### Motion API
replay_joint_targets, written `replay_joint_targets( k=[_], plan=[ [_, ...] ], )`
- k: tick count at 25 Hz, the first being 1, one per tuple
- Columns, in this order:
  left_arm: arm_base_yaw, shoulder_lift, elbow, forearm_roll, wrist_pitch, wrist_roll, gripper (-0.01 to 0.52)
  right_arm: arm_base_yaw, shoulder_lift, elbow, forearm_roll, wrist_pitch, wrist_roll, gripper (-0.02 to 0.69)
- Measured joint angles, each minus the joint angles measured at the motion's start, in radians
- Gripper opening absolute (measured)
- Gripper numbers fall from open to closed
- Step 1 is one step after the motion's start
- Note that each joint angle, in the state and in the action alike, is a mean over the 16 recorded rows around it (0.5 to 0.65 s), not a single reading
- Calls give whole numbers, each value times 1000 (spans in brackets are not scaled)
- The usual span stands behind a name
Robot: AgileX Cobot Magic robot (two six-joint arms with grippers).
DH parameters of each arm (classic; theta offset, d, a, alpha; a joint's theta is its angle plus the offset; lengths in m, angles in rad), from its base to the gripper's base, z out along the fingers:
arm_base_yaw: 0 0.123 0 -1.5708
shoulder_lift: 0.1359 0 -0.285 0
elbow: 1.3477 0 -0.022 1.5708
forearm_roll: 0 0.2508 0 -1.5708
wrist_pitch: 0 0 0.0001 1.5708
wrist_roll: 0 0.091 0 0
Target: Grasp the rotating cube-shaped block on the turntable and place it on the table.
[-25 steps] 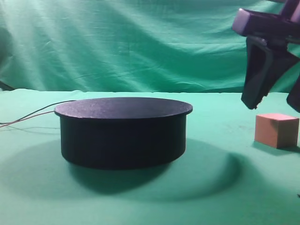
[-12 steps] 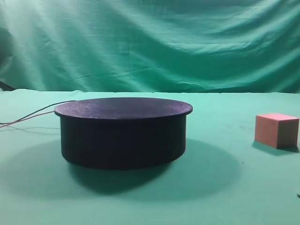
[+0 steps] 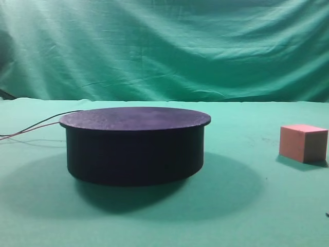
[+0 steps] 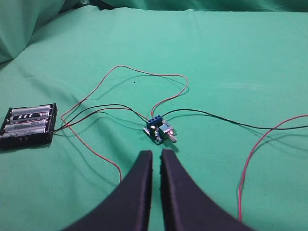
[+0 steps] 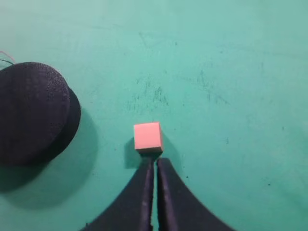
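Neither arm shows from the front; only the wrist cameras catch them. The left gripper (image 4: 156,159), black fingers nearly together and holding nothing, hangs over a small blue circuit board (image 4: 159,130) and wires. The squat black turntable (image 3: 134,144) stands bare-topped. The small salmon-pink cube (image 3: 303,142) sits flat on the green cloth table (image 3: 247,206), well right of it, one corner towards me. The right gripper (image 5: 154,166) is closed, empty, above the cube.

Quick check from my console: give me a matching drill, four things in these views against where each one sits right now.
Things:
1. small salmon-pink cube-shaped block
2. squat black round turntable
3. black battery holder
4. small blue circuit board

Places:
A. at the left edge of the left wrist view
B. on the green cloth table, right of the turntable
C. just ahead of the left gripper
D. centre of the high view

Pairs: 1-B, 2-D, 3-A, 4-C
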Motion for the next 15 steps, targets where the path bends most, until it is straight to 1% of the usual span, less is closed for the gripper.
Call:
replay_joint_targets(
  k=[6,12,15],
  plan=[
    [0,0,0,0,0,0,0,-120,-134,127,12,-147,-79,0],
    [0,0,0,0,0,0,0,-269,-352,341,41,-349,-135,0],
    [0,0,0,0,0,0,0,-323,-470,445,55,-421,-143,0]
  ],
)
